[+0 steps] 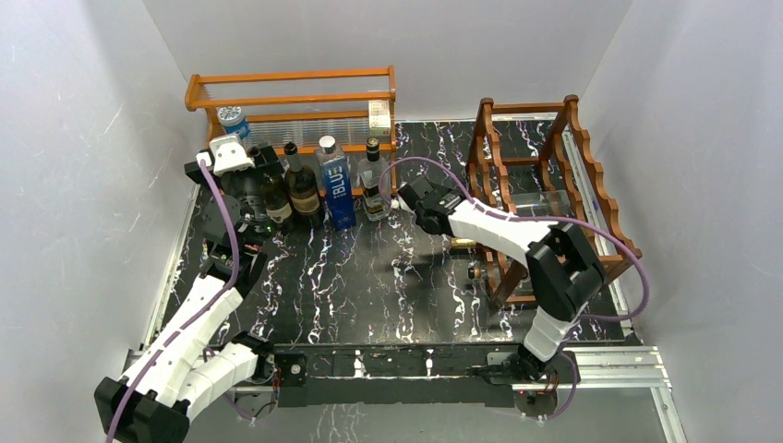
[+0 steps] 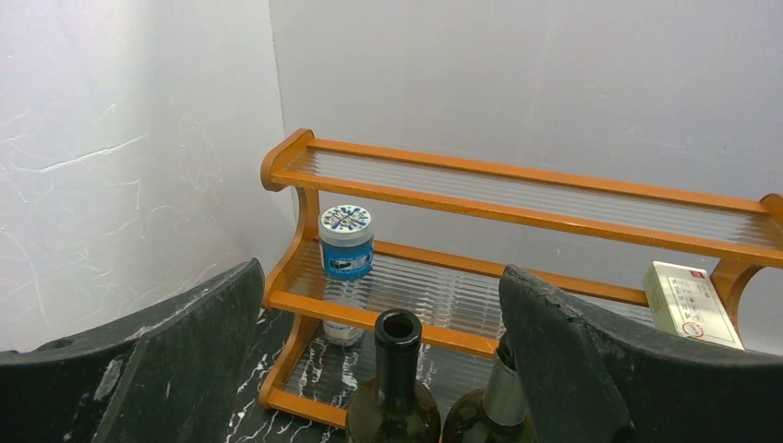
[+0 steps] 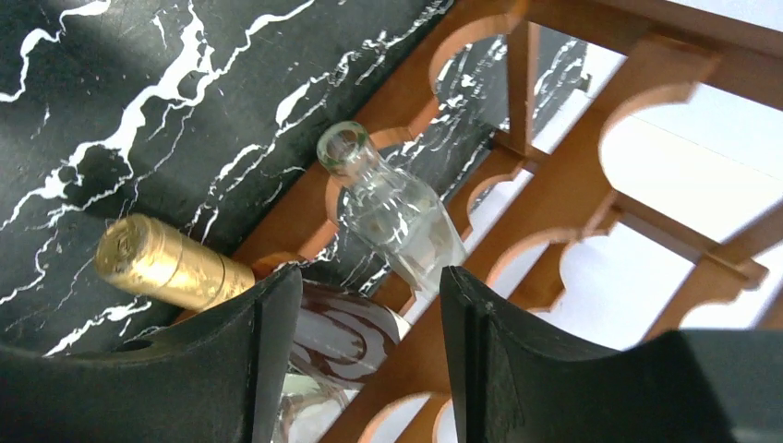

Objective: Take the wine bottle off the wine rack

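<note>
The dark reddish-brown wine rack [image 1: 591, 175] stands at the right of the table, and its scalloped rails [image 3: 563, 185] fill the right wrist view. A gold-foil-capped wine bottle [image 3: 166, 263] lies in a low tier, its neck [image 1: 462, 243] poking out toward the table. A clear glass bottle [image 3: 388, 208] lies beside it. My right gripper [image 3: 369, 277] hovers at the rack's front, jaws about two-thirds open. A bottle with a brown-swirl label [image 3: 342, 332] shows against the left finger, not pinched. My left gripper [image 2: 379, 277] hangs wide open above an open dark bottle [image 2: 397, 369].
An orange wooden shelf [image 1: 295, 97] with clear slats stands at the back left and holds a blue-labelled tub and a small box [image 2: 691, 300]. A row of upright bottles [image 1: 305, 189] stands before it. White walls close in on three sides.
</note>
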`<state>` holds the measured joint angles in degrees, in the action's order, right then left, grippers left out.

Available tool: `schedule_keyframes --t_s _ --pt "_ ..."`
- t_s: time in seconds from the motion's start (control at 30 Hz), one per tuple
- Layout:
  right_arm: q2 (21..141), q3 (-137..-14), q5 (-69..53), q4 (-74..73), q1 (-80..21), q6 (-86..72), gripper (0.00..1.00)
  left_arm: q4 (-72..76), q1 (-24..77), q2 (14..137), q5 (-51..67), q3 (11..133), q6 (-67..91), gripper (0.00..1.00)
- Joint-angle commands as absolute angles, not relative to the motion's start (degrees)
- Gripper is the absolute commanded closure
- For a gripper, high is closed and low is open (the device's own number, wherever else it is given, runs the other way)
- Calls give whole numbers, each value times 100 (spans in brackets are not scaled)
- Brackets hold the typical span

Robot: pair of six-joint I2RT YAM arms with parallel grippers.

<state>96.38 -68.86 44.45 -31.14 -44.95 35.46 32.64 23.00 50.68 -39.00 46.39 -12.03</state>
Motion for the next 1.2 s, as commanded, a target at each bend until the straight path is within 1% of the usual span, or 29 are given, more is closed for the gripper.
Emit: schedule_keyframes --t_s 0.0,0.1,0.4,0.83,1.0,1.17 --pt "9949 -7141 4073 -3087 -4203 3976 34 3670 2311 4840 -3969 4602 -1324 2" --pt "10219 -6999 4089 -2684 -3993 4277 34 3708 2312 4816 -3984 4572 -1344 2" --pt "10887 -7242 4013 -2410 -3639 4490 36 3770 2314 4781 -3989 4550 -1393 2" --pt "11259 -6948 4140 -1614 -3543 5097 37 3798 2312 4798 -3997 4548 -1424 2" --pt "11338 -6901 4119 -1660 -3465 5142 40 3792 2312 4816 -3973 4551 -1417 2" --pt "11279 -6744 4070 -1534 -3437 5196 41 3791 2310 4820 -3973 4551 -1417 2"
